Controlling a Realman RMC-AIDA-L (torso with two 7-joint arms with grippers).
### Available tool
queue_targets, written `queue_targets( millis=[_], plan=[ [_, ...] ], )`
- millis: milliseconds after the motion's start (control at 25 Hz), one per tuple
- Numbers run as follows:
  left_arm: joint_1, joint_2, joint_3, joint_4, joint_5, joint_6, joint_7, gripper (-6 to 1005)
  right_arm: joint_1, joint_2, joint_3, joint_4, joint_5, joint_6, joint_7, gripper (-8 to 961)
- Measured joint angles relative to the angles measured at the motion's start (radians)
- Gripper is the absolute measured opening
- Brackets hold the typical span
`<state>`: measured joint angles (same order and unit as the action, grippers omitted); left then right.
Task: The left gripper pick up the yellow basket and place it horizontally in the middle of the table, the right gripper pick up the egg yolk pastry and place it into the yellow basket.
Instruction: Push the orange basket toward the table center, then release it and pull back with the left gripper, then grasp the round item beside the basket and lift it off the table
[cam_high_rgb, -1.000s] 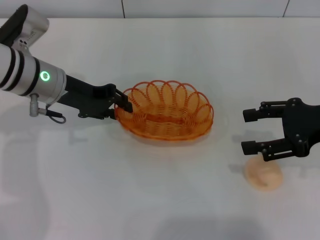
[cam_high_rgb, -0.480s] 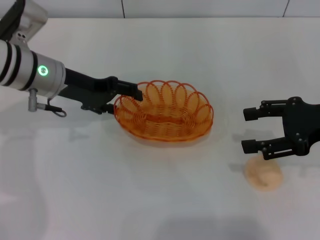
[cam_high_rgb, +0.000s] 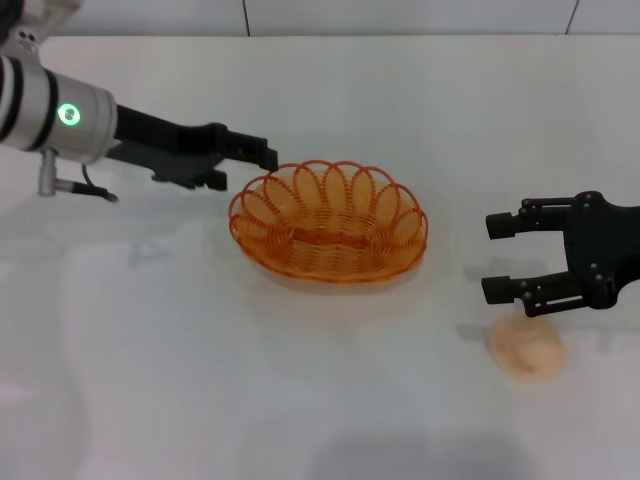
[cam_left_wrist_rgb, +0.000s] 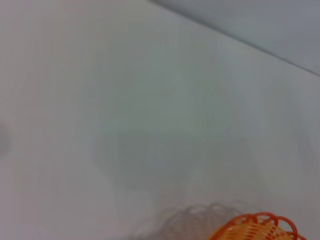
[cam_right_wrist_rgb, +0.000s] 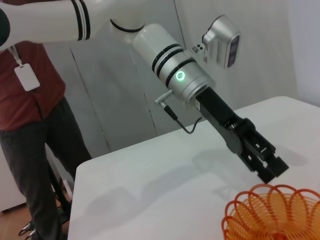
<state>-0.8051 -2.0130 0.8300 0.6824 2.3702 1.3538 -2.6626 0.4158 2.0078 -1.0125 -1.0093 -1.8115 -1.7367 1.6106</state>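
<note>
The yellow basket (cam_high_rgb: 328, 222) rests lengthwise on the white table (cam_high_rgb: 200, 350) near its middle, with nothing inside it. My left gripper (cam_high_rgb: 262, 162) hovers just off the basket's far-left rim, open and touching nothing. The right wrist view shows this gripper (cam_right_wrist_rgb: 271, 171) above the basket (cam_right_wrist_rgb: 275, 212), and the left wrist view catches only a bit of basket rim (cam_left_wrist_rgb: 255, 227). At the right, the egg yolk pastry (cam_high_rgb: 526, 348) lies on the table. My right gripper (cam_high_rgb: 490, 258) hangs open just above and slightly left of the pastry, holding nothing.
In the right wrist view a person in a red shirt (cam_right_wrist_rgb: 35, 100) stands beyond the table's far edge. Bare table surface stretches in front of the basket and to its left. A wall line runs along the back of the table.
My left gripper has let go of the basket's left rim, lifted and pulled back toward the far left. The basket stays put on the table. The right gripper and pastry have not moved.
</note>
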Motion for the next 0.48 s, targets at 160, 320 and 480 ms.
queue_targets(
  millis=[160, 320, 480],
  plan=[
    [0.016, 0.017, 0.0, 0.059, -0.001, 0.029, 0.073, 882, -0.006, 0.001, 0.0, 0.001, 0.004, 0.013, 0.0, 786],
    [0.044, 0.04, 0.0, 0.133, -0.001, 0.092, 0.206, 883, -0.008, 0.003, 0.0, 0.013, 0.006, 0.031, 0.001, 784],
    [0.077, 0.051, 0.0, 0.207, -0.009, 0.16, 0.344, 882, -0.006, 0.003, -0.002, 0.024, 0.006, 0.05, 0.001, 782]
  ],
)
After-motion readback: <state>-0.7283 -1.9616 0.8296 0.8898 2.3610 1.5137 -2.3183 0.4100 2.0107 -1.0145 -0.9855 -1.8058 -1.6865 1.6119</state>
